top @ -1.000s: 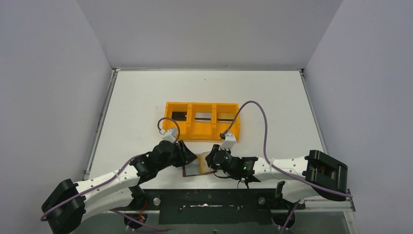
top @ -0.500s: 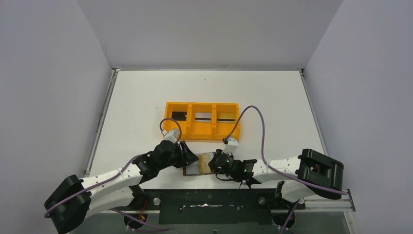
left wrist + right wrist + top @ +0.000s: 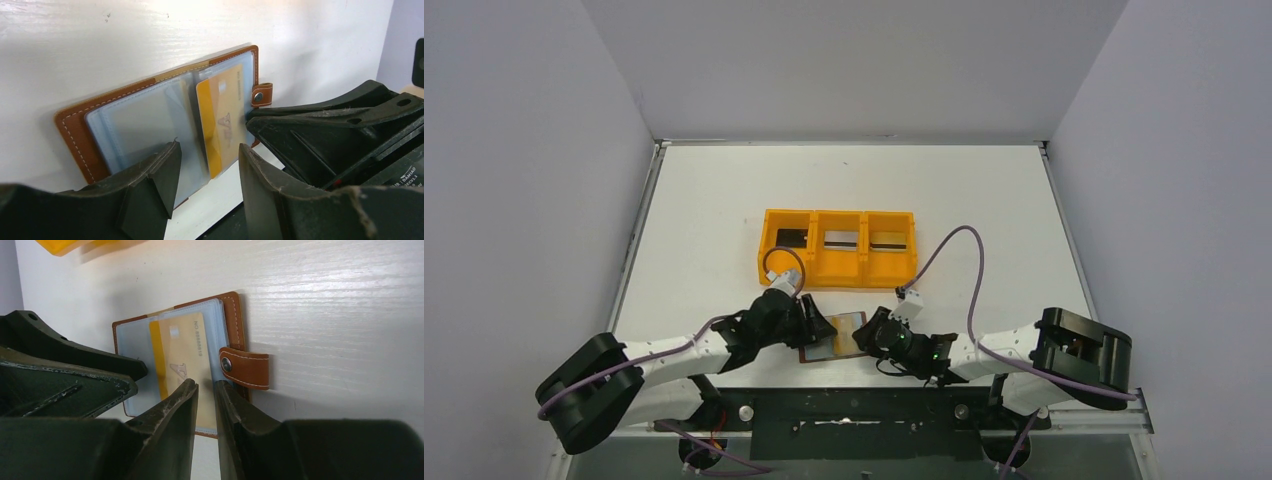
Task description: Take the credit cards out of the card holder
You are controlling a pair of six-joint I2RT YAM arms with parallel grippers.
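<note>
Black left gripper is low over the left half of the holder. Jaws are a moderate way apart with nothing pinched. Clear pocket plastic shows in the gap.

Holder is brown leather with pale stitching and blue-grey see-through pockets. It lies open, inside up, on the white table, between the two grippers.

Gold card sits in the holder's right half, on the tab side, partly under pocket plastic. Raised numbers are visible along one long edge.

Snap tab sticks out from the holder's right edge and lies flat on the table.

Right gripper is at the holder's right half. Its fingertips are down on the card's end, just beside the tab. Jaws are narrow, only a slit between them. Cannot tell whether that slit grips the card or pocket edge or merely presses on it.

Orange tray stands just beyond the holder, apart from it, and has three compartments. Left to right these hold a black piece, a grey piece and a tan piece, each too small to make out further.
</note>
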